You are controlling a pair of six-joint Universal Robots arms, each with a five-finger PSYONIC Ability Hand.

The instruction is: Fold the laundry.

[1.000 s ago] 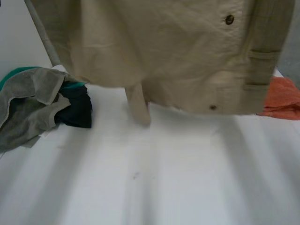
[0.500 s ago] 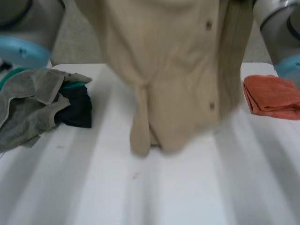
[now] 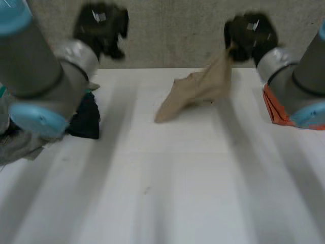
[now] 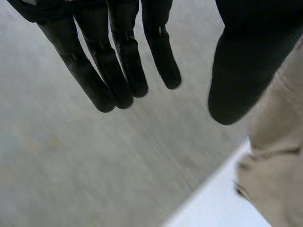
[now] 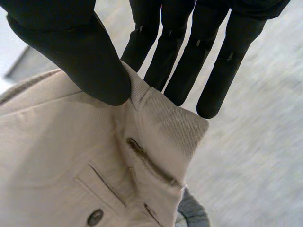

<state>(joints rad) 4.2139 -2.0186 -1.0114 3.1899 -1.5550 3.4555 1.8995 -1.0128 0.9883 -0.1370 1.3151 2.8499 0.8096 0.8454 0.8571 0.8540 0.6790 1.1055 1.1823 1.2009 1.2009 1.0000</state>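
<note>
The right robot hand [image 5: 71, 42] pinches the waistband corner of the beige garment [image 3: 198, 91] between thumb and straight fingers. The garment hangs from it, its lower end reaching the worktop [image 3: 167, 193]. The left robot hand [image 4: 118, 61], left of the garment, is spread and holds nothing. A folded orange cloth [image 3: 270, 108] lies right of the garment, and a heap of dark and grey clothes [image 3: 85, 119] lies left of it.

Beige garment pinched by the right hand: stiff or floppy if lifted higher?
Probably floppy: the beige garment sags from the right hand into a limp trail on the table. Likely light, since a thumb-and-fingers pinch on one edge carries it. It may swing or twist, hanging from one point.
</note>
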